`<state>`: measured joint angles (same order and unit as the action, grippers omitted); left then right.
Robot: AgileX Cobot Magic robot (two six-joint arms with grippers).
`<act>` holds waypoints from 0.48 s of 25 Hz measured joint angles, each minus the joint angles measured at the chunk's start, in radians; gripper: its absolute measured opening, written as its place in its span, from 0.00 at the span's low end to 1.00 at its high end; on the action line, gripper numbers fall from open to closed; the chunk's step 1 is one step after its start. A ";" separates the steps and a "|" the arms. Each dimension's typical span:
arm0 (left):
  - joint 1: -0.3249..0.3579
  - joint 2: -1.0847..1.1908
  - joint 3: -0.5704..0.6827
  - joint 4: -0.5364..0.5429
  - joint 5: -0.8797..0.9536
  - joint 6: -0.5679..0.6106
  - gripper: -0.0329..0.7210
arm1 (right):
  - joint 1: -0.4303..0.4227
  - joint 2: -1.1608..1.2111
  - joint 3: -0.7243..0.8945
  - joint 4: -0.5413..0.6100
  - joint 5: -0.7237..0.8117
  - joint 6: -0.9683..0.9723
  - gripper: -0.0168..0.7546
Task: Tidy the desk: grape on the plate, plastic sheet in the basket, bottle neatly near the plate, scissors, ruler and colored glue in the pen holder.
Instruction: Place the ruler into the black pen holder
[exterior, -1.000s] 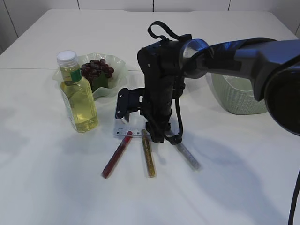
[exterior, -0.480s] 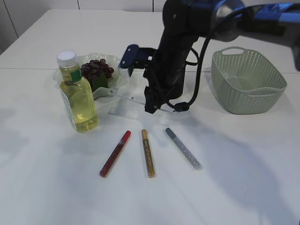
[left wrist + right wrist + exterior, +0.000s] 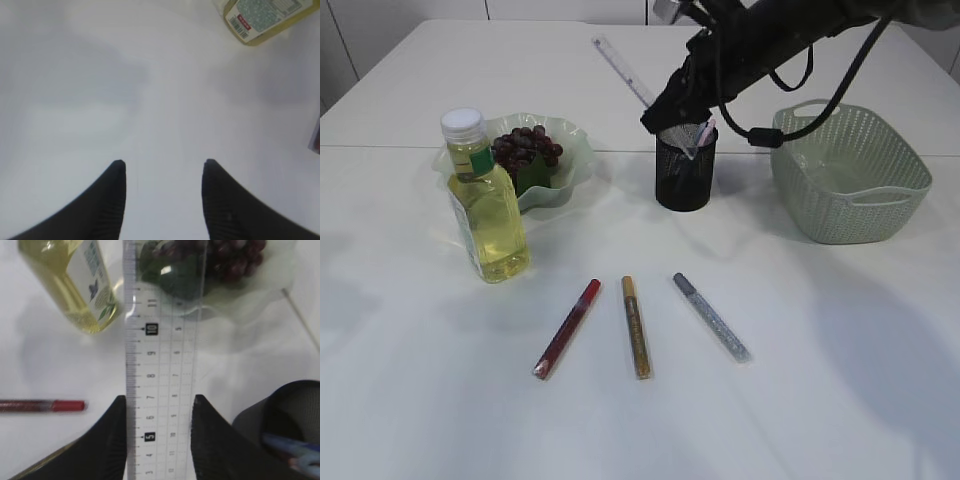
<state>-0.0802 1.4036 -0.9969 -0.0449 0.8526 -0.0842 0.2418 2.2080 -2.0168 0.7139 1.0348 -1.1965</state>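
Note:
My right gripper (image 3: 658, 110) hangs just above the black mesh pen holder (image 3: 685, 172), shut on the clear ruler (image 3: 618, 62), which sticks up and to the left. In the right wrist view the ruler (image 3: 160, 355) runs between both fingers of the gripper (image 3: 159, 401). Scissors (image 3: 292, 447) stand inside the holder (image 3: 287, 410). Red (image 3: 566, 328), gold (image 3: 636, 326) and silver (image 3: 711, 316) glue pens lie on the table. Grapes (image 3: 527, 145) rest on the wavy plate (image 3: 575, 140), and the bottle (image 3: 486, 205) stands upright beside it. My left gripper (image 3: 162, 162) is open over bare table. The plastic sheet is not visible.
A pale green basket (image 3: 850, 205) sits to the right of the pen holder. The bottle's base (image 3: 265, 17) shows at the top right of the left wrist view. The white table stretches to the front and left.
My right arm lifted the ruler off the table in front of the pen holder and carried it up and back over the holder, which now shows. The left gripper stayed open.

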 joint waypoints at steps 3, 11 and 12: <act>0.000 0.000 0.000 0.000 0.004 0.000 0.52 | -0.033 0.000 0.000 0.146 -0.075 -0.093 0.41; 0.000 0.000 0.000 -0.034 0.017 0.000 0.52 | -0.070 0.052 0.000 0.594 -0.220 -0.372 0.41; 0.000 0.000 0.000 -0.036 0.026 0.000 0.52 | -0.070 0.066 0.000 0.656 -0.229 -0.412 0.41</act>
<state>-0.0802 1.4036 -0.9969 -0.0811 0.8781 -0.0842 0.1719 2.2743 -2.0168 1.3701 0.8054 -1.6088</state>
